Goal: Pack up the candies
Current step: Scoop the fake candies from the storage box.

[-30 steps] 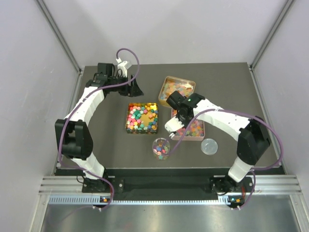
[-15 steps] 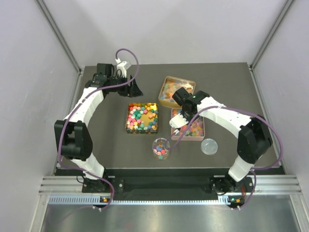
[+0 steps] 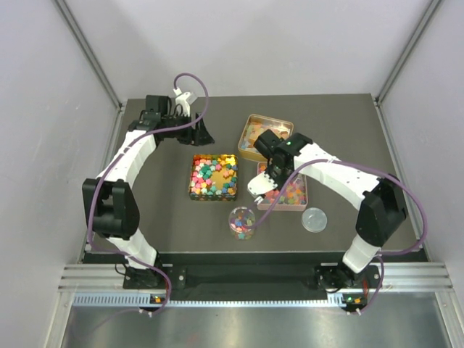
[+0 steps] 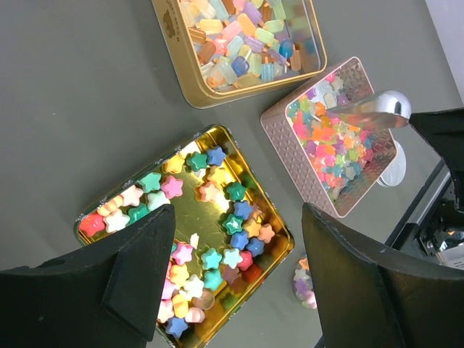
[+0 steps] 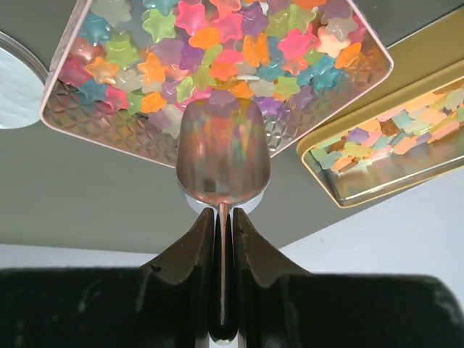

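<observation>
Pinching the scoop (image 5: 222, 156) by its handle, my right gripper (image 5: 223, 217) holds the empty bowl over the pink tin (image 5: 119, 130) to dig out star candies (image 5: 217, 36); left gripper (image 4: 235, 243) hangs spread.

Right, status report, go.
Left gripper open, hovering by square gold tin. Right gripper shut on scoop, tip over pink tin's candies. Nothing blocking the scoop.

Bright, even, diffuse light with soft shadows; all views reasonably sharp.
</observation>
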Tool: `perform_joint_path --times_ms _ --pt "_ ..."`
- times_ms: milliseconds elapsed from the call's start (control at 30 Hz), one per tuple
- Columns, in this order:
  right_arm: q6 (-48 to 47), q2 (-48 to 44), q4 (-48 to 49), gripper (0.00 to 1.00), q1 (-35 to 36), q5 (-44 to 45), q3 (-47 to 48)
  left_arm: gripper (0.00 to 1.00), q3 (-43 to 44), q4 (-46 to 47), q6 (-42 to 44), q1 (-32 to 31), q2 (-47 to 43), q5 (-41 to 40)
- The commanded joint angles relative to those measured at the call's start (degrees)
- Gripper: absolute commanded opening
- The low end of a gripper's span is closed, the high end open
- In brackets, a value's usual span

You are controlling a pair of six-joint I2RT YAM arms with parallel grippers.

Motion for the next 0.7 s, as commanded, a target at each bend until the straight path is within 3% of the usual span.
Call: perform_joint_path --times_ms 0,233,667 --pt "0.5 -0.4 0.4 0.0 -1.0 -2.4 -0.7 0.75 2.9 0.7 1.9 0.2 1.3 -0.1" --pt "-5.0 0.5 1.0 0.0 -5.8 0.9 4.5 0.75 5.1 -0.5 4.0 0.2 3.4 -0.6" --pt "-6.9 2.5 2.8 0.0 -7.7 0.5 1.6 0.75 7.3 -0.8 4.4 0.2 5.9 -0.5"
